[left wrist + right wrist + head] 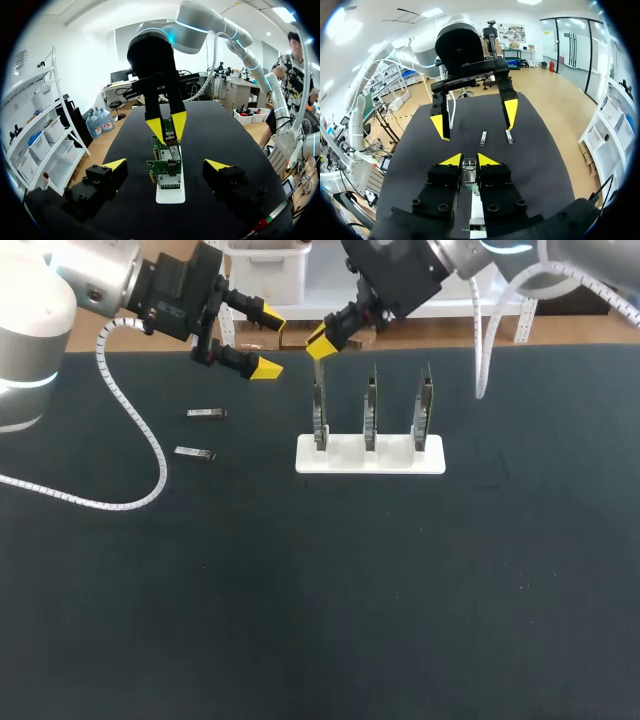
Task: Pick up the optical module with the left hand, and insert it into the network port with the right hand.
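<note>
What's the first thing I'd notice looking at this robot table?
The yellow-tipped right gripper pinches an optical module just above the leftmost of three upright circuit boards in a white stand. The left gripper hangs open beside it, and two more modules lie on the black table.

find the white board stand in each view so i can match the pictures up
Head view: the white board stand sits mid-table, toward the far edge.
Left wrist view: seen end-on, ahead of the left arm's open jaws.
Right wrist view: only a white strip shows, under the right arm's jaws.
Shared landmark: the right arm's jaws, shut on an optical module, over the stand's end circuit board.
</note>
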Controlling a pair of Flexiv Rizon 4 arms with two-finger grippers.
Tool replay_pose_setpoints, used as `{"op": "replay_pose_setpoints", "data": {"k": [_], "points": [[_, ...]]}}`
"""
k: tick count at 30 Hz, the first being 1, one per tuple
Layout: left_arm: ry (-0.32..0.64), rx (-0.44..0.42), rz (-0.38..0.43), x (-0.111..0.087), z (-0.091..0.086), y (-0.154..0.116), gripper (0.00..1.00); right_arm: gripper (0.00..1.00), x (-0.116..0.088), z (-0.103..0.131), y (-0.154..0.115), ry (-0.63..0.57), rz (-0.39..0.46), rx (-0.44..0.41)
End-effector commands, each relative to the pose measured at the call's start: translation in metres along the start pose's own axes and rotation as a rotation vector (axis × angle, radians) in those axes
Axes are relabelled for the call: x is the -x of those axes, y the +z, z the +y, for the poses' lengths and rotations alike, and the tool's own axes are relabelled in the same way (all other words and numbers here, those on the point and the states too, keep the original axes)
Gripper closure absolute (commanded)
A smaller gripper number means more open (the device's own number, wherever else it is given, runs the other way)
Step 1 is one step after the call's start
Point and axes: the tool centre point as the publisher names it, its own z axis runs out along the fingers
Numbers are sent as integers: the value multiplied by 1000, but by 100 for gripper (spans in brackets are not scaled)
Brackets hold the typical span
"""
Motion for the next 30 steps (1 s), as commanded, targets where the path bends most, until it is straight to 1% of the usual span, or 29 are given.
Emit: {"op": "replay_pose_setpoints", "data": {"k": [1, 12, 23, 30], "points": [[-2, -5, 6, 1, 2, 0, 0, 100, -1, 3, 0, 3, -3, -7], [-2, -5, 6, 1, 2, 0, 0, 100, -4, 3, 0, 12, -25, -1], [-2, -5, 6, 1, 2, 0, 0, 100, 4, 0, -7, -1, -36, -9], [-2, -5, 6, 1, 2, 0, 0, 100, 0, -2, -3, 10, -33, -2]]}}
